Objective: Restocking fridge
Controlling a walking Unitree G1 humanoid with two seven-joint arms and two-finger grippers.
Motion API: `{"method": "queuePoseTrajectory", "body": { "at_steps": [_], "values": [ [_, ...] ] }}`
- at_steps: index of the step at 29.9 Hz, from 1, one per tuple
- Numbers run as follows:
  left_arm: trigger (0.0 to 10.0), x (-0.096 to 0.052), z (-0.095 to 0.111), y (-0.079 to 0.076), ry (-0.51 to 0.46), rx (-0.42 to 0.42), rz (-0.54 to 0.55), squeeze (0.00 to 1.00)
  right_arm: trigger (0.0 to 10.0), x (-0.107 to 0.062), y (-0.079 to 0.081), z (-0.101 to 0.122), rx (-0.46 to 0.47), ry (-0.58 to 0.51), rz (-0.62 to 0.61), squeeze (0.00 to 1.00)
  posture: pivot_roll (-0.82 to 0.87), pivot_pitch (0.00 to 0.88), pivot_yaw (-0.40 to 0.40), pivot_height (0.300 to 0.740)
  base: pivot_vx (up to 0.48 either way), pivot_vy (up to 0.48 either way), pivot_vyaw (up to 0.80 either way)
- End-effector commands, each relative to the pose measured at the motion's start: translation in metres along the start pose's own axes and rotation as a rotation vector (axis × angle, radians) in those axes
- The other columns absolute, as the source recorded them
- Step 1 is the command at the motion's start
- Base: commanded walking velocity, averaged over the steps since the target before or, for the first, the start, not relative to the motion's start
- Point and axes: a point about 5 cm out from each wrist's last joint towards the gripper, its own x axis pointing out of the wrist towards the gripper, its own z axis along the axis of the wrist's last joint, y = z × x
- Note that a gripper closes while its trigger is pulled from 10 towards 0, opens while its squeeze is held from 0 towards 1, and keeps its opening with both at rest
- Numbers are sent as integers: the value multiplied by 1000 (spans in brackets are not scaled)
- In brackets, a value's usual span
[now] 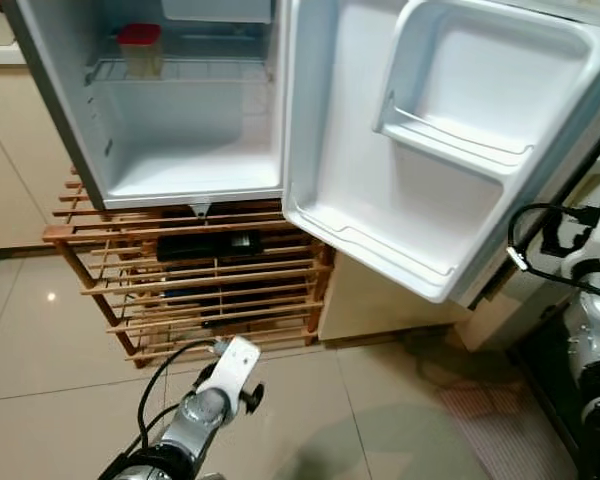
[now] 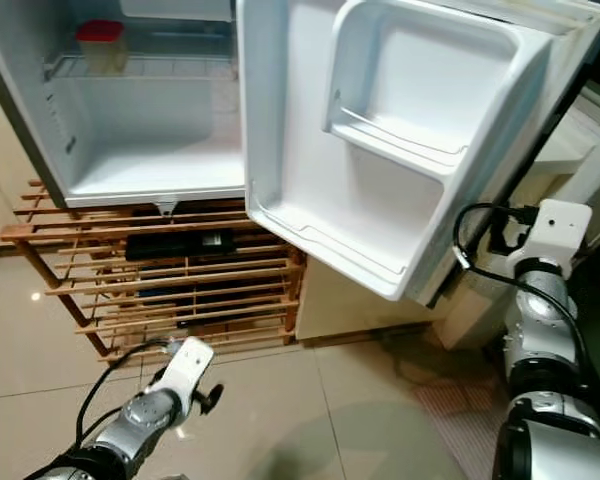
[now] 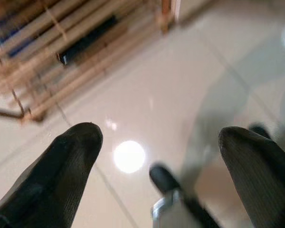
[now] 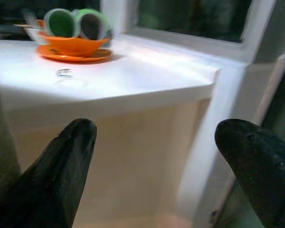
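A small white fridge [image 1: 180, 140] stands open on a wooden rack [image 1: 260, 275]. Its door [image 1: 350, 150] is swung out to the right, and the door shelf [image 1: 460, 150] holds nothing. A clear container with a red lid [image 1: 141, 48] sits on the wire shelf [image 1: 215, 70] inside. My left arm [image 1: 205, 405] hangs low over the floor in front of the rack; my left gripper [image 3: 156, 133] is open and holds nothing. My right arm [image 2: 545, 290] is out to the right, behind the door; my right gripper [image 4: 154, 126] is open and faces a white counter [image 4: 133, 71].
A black flat item [image 1: 208, 244] lies in the rack under the fridge. An orange bowl [image 4: 73, 45] with green cups stands on the counter. Beige tile floor [image 1: 300, 420] spreads in front of the fridge. The door's lower corner [image 1: 435, 290] juts out towards my right arm.
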Motion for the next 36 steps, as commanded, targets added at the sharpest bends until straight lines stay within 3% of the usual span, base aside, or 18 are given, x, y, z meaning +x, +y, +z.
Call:
{"method": "queuePoseTrajectory", "body": {
  "at_steps": [1, 5, 8, 10, 11, 12, 13, 15, 18, 22, 28, 31, 32, 35, 36],
  "values": [
    [10000, 1, 3, 1, 12, -9, -7, 0, 10000, 0, 11, 3, 41, 1, 95, 0, -59, 0, -59, 740, 0, 0, 0],
    [10000, -1, -8, 7, 59, -12, 7, 0, 10000, -15, 39, 6, 90, 21, 378, 0, -65, 0, -60, 740, 0, 0, 0],
    [10000, -2, -12, 10, 71, -13, 13, 0, 10000, -22, 40, 5, 90, 35, 428, 0, -70, 0, -60, 740, 0, 0, 0],
    [10000, -2, -14, 11, 78, -19, 10, 0, 10000, -39, 45, 0, 207, 146, 593, 0, -70, 0, -63, 740, 0, 0, 0],
    [10000, -2, -14, 11, 78, -19, 10, 0, 10000, -39, 45, 0, 207, 146, 593, 0, -70, 0, -63, 740, 0, 0, 0],
    [10000, -2, -14, 10, 81, -21, 5, 0, 10000, -53, 50, -2, 292, 218, 711, 0, -69, 0, -66, 740, 0, 0, 0],
    [10000, -2, -14, 10, 81, -21, 5, 0, 10000, -53, 50, -2, 292, 218, 711, 0, -69, 0, -66, 740, 0, 0, 0],
    [10000, -3, -18, 8, 91, -18, -12, 0, 10000, -86, 55, -2, 417, 341, 920, 0, -69, 0, -71, 740, 0, 0, 0],
    [10000, -5, -32, 0, 165, -29, -73, 0, 10000, -134, 51, -13, 425, 521, 1125, 0, -71, 0, -72, 740, 0, 0, 0],
    [10000, -8, -49, -6, 254, -60, -108, 0, 10000, -141, 39, -25, 365, 606, 1105, 0, -80, 0, -73, 740, 0, 0, 0],
    [10000, -14, -69, -7, 346, -159, -112, 0, 10000, -109, 30, -32, 327, 580, 877, 0, -75, 0, -73, 740, 0, 0, 0],
    [10000, -16, -74, -7, 360, -154, -107, 0, 10000, -101, 30, -32, 302, 555, 820, 0, -71, 0, -72, 740, 0, 0, 0],
    [10000, -17, -76, -6, 365, -137, -97, 0, 10000, -93, 29, -32, 252, 520, 746, 0, -71, 0, -72, 740, 0, 0, 0],
    [10000, -13, -65, -2, 283, -145, -57, 0, 10000, -70, 30, -29, 106, 393, 535, 0, -64, 0, -69, 740, 0, 0, 0],
    [10000, -9, -52, 0, 203, -123, -38, 0, 10000, -65, 33, -27, 120, 359, 475, 0, -57, 0, -68, 740, 0, 0, 0]
  ]
}}
